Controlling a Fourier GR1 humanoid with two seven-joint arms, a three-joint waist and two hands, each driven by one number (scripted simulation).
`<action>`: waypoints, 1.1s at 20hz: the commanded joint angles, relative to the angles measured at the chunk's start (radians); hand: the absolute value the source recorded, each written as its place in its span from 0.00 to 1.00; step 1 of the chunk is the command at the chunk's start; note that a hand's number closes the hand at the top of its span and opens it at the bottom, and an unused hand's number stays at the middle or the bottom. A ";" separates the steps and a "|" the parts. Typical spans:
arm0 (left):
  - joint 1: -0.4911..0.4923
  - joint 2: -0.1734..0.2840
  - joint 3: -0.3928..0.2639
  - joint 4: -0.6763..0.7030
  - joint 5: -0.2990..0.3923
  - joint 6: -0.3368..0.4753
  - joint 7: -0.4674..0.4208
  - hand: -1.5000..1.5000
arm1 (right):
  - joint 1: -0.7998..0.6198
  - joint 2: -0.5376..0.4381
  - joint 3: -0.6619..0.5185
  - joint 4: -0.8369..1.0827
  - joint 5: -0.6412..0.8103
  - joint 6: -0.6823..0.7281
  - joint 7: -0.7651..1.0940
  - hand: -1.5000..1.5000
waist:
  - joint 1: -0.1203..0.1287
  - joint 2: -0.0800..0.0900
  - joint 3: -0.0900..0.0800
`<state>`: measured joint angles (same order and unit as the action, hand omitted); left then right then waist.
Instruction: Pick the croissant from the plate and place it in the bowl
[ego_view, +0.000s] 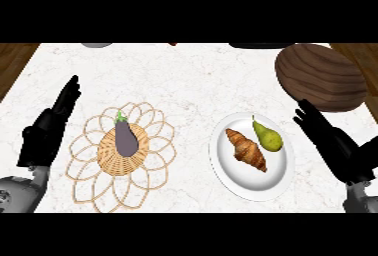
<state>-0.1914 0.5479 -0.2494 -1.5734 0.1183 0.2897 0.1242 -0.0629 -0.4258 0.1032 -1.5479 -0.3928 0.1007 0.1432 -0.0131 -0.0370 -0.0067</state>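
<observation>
The croissant lies on the white plate, just to the left of your right hand and untouched by it. A green pear shares the plate, lying between the croissant and that hand, its stalk end pointing away from you. Your right hand shows at the right edge with its fingers straight and spread apart, holding nothing; its fingertips point up toward the wooden bowl, which sits just beyond them at the far right of the counter. The bowl stands upright, showing its rounded brown inside.

Your left hand rests at the left edge, fingers straight and relaxed, also holding nothing. Just to its right is a woven wicker mat with looped edges, and on the mat's round centre lies a purple eggplant, its green stem pointing away from you. The mat and the plate stand apart on the pale marbled counter, between your two hands.
</observation>
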 joint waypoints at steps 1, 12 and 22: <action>-0.035 -0.040 0.017 0.028 0.018 -0.058 -0.039 0.50 | -0.022 0.031 0.005 -0.074 0.056 -0.036 -0.029 1.00 | 0.007 0.036 0.006; 0.067 -0.229 -0.165 0.007 0.087 -0.194 -0.169 0.50 | -0.078 0.126 0.114 0.150 0.399 -0.138 -0.439 0.00 | 0.019 0.040 0.007; -0.012 -0.240 -0.133 0.038 0.102 -0.223 -0.114 0.50 | -0.401 -0.098 0.275 0.184 0.779 -0.042 -0.094 0.00 | 0.025 0.037 0.003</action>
<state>-0.1814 0.3174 -0.3864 -1.5514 0.2171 0.0800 0.0071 -0.3669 -0.4504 0.3248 -1.3716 0.2726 0.0017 -0.0782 0.0110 0.0001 -0.0019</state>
